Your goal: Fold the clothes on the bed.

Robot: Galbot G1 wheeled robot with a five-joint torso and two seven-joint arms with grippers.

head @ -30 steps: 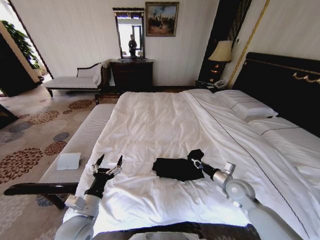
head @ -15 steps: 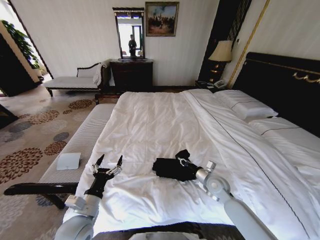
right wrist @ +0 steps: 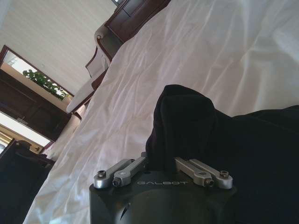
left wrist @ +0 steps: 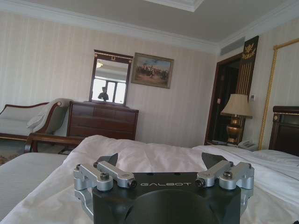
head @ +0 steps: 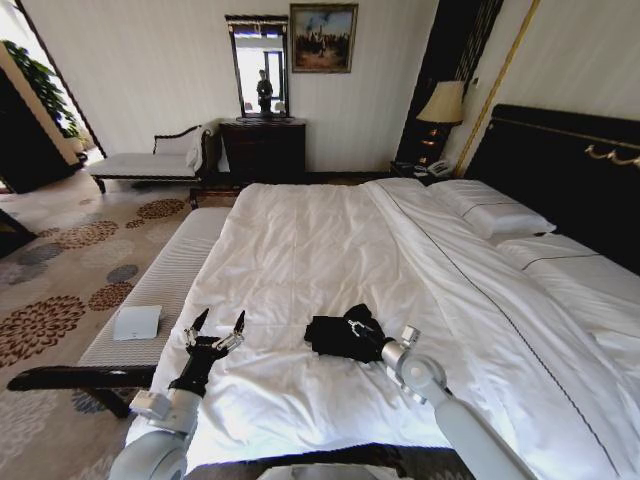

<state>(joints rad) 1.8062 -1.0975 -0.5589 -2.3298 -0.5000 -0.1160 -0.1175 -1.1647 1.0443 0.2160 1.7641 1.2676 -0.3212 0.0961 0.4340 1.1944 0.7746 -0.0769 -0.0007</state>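
Right gripper (head: 357, 328) pinched a raised fold of the black T-shirt (head: 335, 338) on the bed (head: 300, 240), left gripper (head: 216, 325) spread wide, empty, over the duvet edge

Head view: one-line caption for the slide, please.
Right gripper pinches a fold of the black T-shirt on the white bed; left gripper hovers open nearby.

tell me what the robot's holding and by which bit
Right gripper pinches a raised fold of the black T-shirt at its right edge; left gripper open, holding nothing.
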